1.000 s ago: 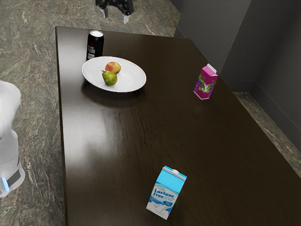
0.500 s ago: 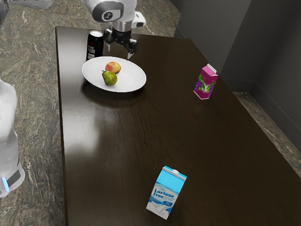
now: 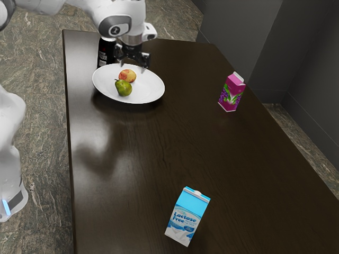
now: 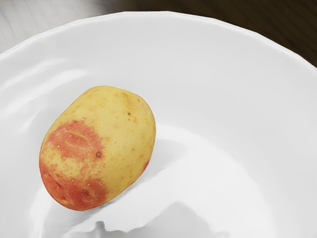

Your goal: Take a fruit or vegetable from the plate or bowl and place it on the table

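My gripper stands open just above the far part of the white bowl, its two fingertips apart with nothing between them. A yellow-and-red fruit or potato lies in the bowl, close below the gripper. Beside it, on the nearer side, rests a green pear. In the wrist view the yellow-and-red piece is large against the white inside of the bowl, with a grey shadow near it.
A dark can stands behind the bowl, partly covered by the arm. On the dark table are a pink juice carton toward the exterior view's right and a blue-and-white milk carton near the front.
From beyond the table's far edge, my open gripper has come in over the table and lowered toward the bowl. The fruit, bowl and cartons have stayed where they were.
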Robot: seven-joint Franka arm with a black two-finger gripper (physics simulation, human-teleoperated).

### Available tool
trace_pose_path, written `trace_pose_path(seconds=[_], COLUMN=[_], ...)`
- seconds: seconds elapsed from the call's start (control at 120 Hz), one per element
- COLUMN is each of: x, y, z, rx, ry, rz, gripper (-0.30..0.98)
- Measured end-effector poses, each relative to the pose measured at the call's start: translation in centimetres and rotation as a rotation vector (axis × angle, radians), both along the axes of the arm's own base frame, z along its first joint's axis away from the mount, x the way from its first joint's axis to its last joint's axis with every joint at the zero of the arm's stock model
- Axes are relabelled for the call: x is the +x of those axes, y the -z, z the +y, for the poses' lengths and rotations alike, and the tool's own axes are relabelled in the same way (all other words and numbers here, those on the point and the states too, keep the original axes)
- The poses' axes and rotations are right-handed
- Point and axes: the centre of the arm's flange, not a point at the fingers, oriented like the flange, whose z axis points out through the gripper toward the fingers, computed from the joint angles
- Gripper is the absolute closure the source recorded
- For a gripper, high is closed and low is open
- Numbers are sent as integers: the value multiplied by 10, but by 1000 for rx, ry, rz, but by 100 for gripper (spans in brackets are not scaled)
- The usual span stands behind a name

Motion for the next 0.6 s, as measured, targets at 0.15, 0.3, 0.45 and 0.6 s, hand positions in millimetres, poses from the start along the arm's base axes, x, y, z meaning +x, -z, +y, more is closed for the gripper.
trace_pose_path(seconds=[0.15, 0.3, 0.45, 0.6], x=[3, 9, 4, 0], y=[0, 10, 17, 29], z=[11, 22, 31, 30], rx=[37, 101, 108, 93], ry=[3, 11, 11, 21], rz=[-13, 33, 47, 64], gripper=[0, 0, 0, 0])
